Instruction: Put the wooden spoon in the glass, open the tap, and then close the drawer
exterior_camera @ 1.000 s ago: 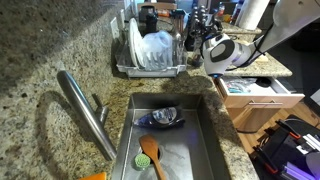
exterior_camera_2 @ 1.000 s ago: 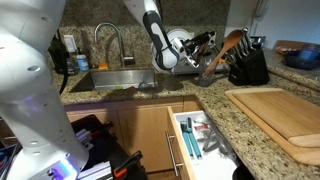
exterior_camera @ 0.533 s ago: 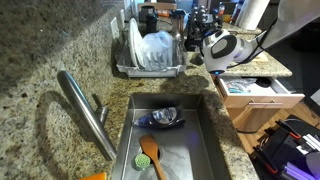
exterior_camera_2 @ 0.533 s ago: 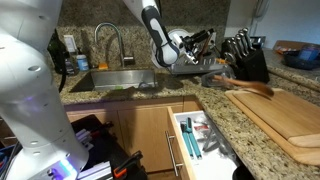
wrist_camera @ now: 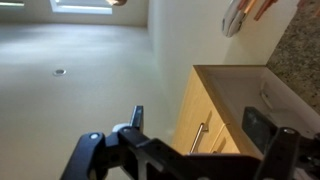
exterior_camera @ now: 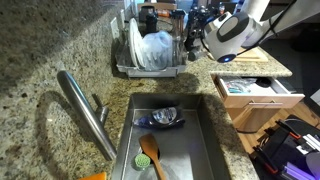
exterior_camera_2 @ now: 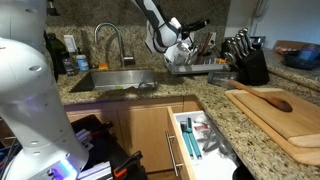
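We see the gripper (exterior_camera_2: pixel 193 36) up above the dish rack (exterior_camera_2: pixel 205 68), jaws spread full wide w/ nothing btwn them; the wrist view shows the same empty gap (wrist_camera: pixel 188 150). The wooden spoon (exterior_camera_2: pixel 268 100) lies flat on the cutting board (exterior_camera_2: pixel 295 125), bowl end away from the arm. It sits past the knife block (exterior_camera_2: pixel 245 60), well apart from the gripper and lower than it.

Vs. 1 s ago: the spoon was then at the fingertips, up by the knife block. Half a sec ago it was down at the board's edge nearest the arm; now it's farther onto the board. The gripper (exterior_camera: pixel 203 30) sits higher than before.

The drawer (exterior_camera: pixel 255 90) is open as before, and the tap (exterior_camera: pixel 85 112) is in the same spot. An orange-brown utensil (exterior_camera: pixel 150 152) in the sink (exterior_camera: pixel 213 140) hasn't moved.
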`<state>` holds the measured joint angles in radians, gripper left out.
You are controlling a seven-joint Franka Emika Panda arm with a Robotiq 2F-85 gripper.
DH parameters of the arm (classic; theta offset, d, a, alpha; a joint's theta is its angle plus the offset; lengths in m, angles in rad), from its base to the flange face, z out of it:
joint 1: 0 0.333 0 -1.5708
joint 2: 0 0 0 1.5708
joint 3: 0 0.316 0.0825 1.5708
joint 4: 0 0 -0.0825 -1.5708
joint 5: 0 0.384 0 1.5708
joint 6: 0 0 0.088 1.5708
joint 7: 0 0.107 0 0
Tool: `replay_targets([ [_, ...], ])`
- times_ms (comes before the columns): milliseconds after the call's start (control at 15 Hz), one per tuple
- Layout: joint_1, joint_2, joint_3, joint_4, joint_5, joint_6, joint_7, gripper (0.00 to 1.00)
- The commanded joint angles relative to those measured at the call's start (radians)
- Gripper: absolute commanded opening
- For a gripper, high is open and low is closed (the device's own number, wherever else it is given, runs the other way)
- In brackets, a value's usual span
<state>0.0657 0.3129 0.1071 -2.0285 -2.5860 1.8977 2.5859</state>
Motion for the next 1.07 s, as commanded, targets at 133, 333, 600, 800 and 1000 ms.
replay_targets([
  [133,-0.21,-0.163,0.271,0.005,0.028,0.334,0.025,1.0],
  [333,-0.328,-0.168,0.462,0.048,0.079,0.473,0.021,1.0],
  [600,-0.481,-0.138,0.687,0.092,0.109,0.651,0.021,1.0],
  [800,-0.555,-0.208,0.7,0.053,0.108,0.894,0.021,1.0],
  [1000,-0.528,-0.186,0.678,0.065,0.106,0.884,0.018,1.0],
])
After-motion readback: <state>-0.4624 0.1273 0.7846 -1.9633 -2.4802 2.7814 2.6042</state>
